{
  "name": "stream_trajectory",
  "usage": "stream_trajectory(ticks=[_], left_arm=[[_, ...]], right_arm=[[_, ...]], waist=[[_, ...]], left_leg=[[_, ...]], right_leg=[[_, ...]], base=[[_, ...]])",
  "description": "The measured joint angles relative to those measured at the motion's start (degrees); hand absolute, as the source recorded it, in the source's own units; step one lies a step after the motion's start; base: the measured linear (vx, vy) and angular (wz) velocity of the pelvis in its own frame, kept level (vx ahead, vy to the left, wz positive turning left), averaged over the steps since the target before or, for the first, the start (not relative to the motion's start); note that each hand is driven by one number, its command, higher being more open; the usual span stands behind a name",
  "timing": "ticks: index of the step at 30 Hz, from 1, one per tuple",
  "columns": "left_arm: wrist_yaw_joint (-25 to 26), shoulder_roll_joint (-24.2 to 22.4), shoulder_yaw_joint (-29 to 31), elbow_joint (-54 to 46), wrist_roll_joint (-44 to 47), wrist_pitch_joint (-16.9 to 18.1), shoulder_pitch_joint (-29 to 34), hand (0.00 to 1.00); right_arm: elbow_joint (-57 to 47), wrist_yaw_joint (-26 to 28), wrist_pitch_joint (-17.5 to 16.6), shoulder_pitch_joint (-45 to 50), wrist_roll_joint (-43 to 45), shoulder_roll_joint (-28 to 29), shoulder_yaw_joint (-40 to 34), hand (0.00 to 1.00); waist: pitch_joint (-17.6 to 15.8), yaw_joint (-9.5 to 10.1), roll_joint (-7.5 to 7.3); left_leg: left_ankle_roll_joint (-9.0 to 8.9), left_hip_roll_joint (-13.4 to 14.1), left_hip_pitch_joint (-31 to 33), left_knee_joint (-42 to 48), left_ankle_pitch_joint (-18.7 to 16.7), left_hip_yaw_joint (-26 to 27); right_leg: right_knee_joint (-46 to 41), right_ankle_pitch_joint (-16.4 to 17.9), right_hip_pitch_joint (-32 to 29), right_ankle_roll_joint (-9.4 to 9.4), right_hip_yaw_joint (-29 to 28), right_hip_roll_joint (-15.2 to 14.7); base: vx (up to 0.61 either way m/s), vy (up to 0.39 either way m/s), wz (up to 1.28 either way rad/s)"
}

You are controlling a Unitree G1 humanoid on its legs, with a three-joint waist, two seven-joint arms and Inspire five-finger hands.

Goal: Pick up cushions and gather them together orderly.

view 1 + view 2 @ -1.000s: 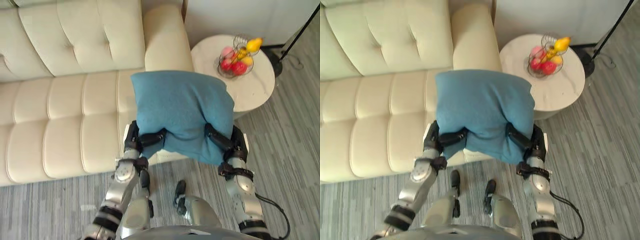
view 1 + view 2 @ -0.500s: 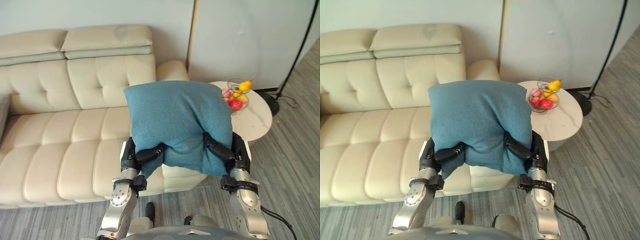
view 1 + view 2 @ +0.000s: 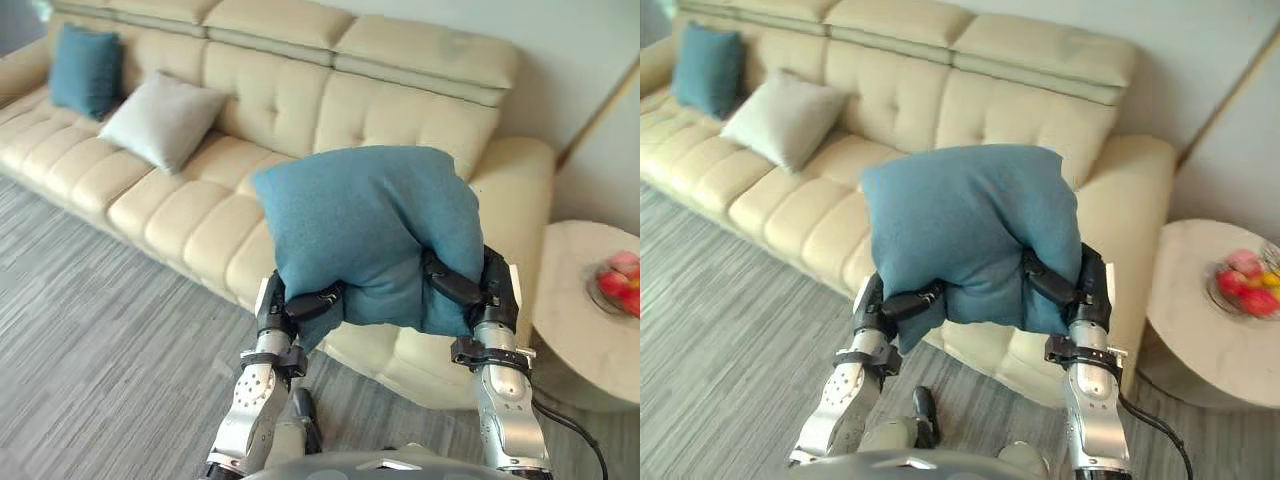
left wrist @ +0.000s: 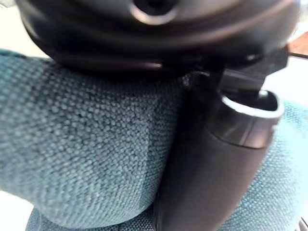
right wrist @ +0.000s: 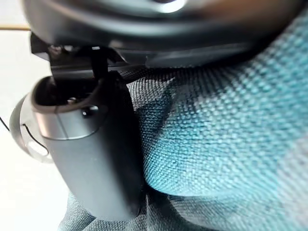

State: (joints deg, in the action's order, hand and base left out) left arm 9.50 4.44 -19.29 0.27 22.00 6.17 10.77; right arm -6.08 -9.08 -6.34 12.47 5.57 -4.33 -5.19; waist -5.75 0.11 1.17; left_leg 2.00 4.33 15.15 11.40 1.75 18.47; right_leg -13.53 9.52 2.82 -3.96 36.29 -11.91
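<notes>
A large teal cushion [image 3: 370, 230] hangs in the air in front of me, held from both sides. My left hand [image 3: 300, 303] is shut on its lower left edge, thumb [image 4: 211, 173] pressed into the cloth. On the lower right edge my right hand [image 3: 462, 285] is shut too, its thumb [image 5: 91, 159] dug into the fabric. Far off on the cream sofa [image 3: 200, 220] lean a light grey cushion [image 3: 160, 118] and, beyond it near the sofa's left end, a second teal cushion [image 3: 86, 68].
A round white side table [image 3: 590, 330] with a wire fruit basket [image 3: 620, 285] stands at the right, beside the sofa's arm [image 3: 515, 190]. Grey striped floor [image 3: 100, 330] stretches between me and the sofa's left part.
The camera has swung left: the sofa's left end with two cushions has come into view and the side table has slid to the right edge. Both hands still grip the teal cushion.
</notes>
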Motion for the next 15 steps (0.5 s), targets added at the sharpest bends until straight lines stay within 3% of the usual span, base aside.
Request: stream_trajectory(ticks=[1, 3, 5, 6, 8, 9, 12, 15], left_arm=[[0.0, 0.38, -0.06, 0.47, 0.01, 0.0, 0.0, 0.0], [0.0, 1.0, -0.04, 1.48, 0.01, -0.01, 0.0, 0.0], [0.01, 2.19, 0.09, 1.86, 0.0, -0.01, 0.05, 0.0], [0.01, 3.52, 0.38, 2.25, -0.01, -0.07, 0.48, 0.0], [0.0, 4.54, 0.61, 2.49, -0.01, -0.43, 1.92, 0.0], [-0.01, 4.61, 0.59, 2.49, -0.02, -0.58, 2.95, 0.0], [-0.04, 4.6, 0.52, 2.43, -0.03, -0.58, 3.49, 0.0], [-0.1, 4.58, 0.47, 2.31, -0.05, -0.61, 3.53, 0.0]], right_arm=[[0.06, 0.06, 0.0, 0.01, -0.51, 0.2, 0.06, 0.0], [0.97, 0.11, 0.06, 0.05, -1.11, 0.96, 0.15, 0.0], [3.23, 0.09, 0.09, -0.08, -1.02, 1.91, 0.72, 0.0], [5.04, 0.11, 0.85, -0.07, -0.96, 2.25, 1.59, 0.0], [6.23, 0.3, 1.73, 0.32, -0.99, 2.3, 2.56, 0.0], [6.38, 0.41, 1.88, 0.86, -1.02, 2.09, 2.89, 0.0], [6.37, 0.43, 1.86, 1.0, -0.98, 1.67, 3.14, 0.0], [6.37, 0.43, 1.87, 1.01, -0.97, 1.38, 3.18, 0.0]], waist=[[-0.36, 0.13, -0.59], [-0.66, 0.03, -1.34], [-0.81, 0.06, -1.57], [-0.85, -0.09, -1.63], [-0.92, -0.33, -1.7], [-0.96, -0.4, -1.8], [-0.66, -0.76, -2.46], [-0.4, -1.41, -2.86]], left_leg=[[1.51, -1.59, 0.05, 1.01, -1.61, -0.03], [3.32, -4.12, -0.34, 1.78, -3.68, 0.09], [4.84, -5.7, -0.72, 1.75, -4.74, 0.17], [5.27, -6.01, -1.81, 0.91, -5.09, 0.12], [4.88, -6.48, -4.77, -1.89, -4.82, 0.13], [4.72, -7.06, -6.85, -3.85, -4.7, 0.16], [4.61, -8.59, -8.77, -6.41, -4.59, 0.16], [4.79, -10.55, -11.3, -8.08, -4.76, -0.01]], right_leg=[[-3.12, 1.43, -0.41, -0.31, -0.08, -2.47], [-10.42, 2.84, -2.88, 0.88, -2.71, -6.83], [-19.23, 3.41, -7.93, 3.97, -8.5, -8.97], [-22.12, 4.39, -10.77, 2.29, -13.84, -7.06], [-21.88, 5.74, -12.14, -0.06, -18.03, -3.35], [-20.78, 5.93, -12.84, -0.32, -19.07, -1.03], [-18.87, 5.94, -15.61, -0.23, -19.25, 1.66], [-13.06, 4.56, -16.87, 2.18, -19.47, 4.22]], base=[[0.08, 0.301, 0.25], [0.09, 0.366, 0.2], [0.07, 0.303, 0.08], [0.08, 0.214, 0.03], [0.12, 0.145, -0.05], [0.14, 0.137, -0.06], [0.12, 0.076, 0.01], [0.15, 0.059, 0.11]])
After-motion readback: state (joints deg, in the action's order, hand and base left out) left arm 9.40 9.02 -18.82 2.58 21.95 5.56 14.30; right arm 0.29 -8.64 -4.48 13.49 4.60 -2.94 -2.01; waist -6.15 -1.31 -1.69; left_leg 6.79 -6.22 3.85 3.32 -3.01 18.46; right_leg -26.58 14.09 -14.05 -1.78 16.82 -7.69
